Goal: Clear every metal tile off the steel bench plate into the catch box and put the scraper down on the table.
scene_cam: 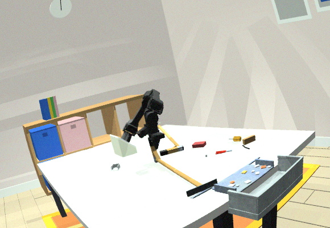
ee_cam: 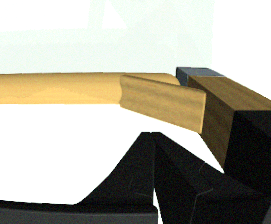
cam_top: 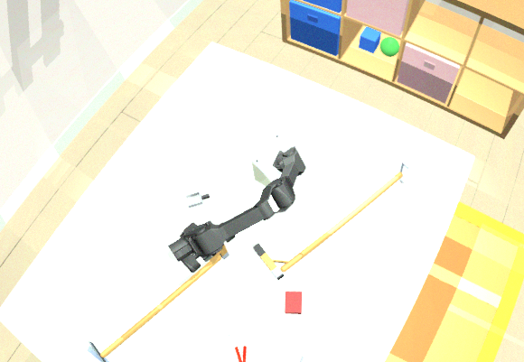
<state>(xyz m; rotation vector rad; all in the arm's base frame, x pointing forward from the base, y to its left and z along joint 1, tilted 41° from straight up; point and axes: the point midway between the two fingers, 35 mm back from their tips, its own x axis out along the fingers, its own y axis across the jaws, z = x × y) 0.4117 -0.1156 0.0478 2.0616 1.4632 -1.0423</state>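
Note:
The long scraper (cam_top: 158, 304) is a wooden pole with a dark blade (scene_cam: 202, 187) at one end, and it lies slantwise across the white table. My gripper (cam_top: 217, 255) is shut just short of the handle end, which shows as a tan grip right at my fingers in the wrist view (ee_cam: 162, 103). The blade rests next to the near end of the steel bench plate (scene_cam: 247, 174). Several small white and orange tiles (scene_cam: 257, 169) lie on the plate. The grey catch box (scene_cam: 270, 190) sits against the plate at the table edge.
A second long wooden pole (cam_top: 343, 221) lies to the right of my arm, and a short dark-headed tool (cam_top: 268, 262) lies at its near end. A red block (cam_top: 294, 302), a pair of red-handled pliers (scene_cam: 223, 151) and a white wedge (scene_cam: 122, 148) are also on the table. A shelf unit (cam_top: 397, 36) stands beyond.

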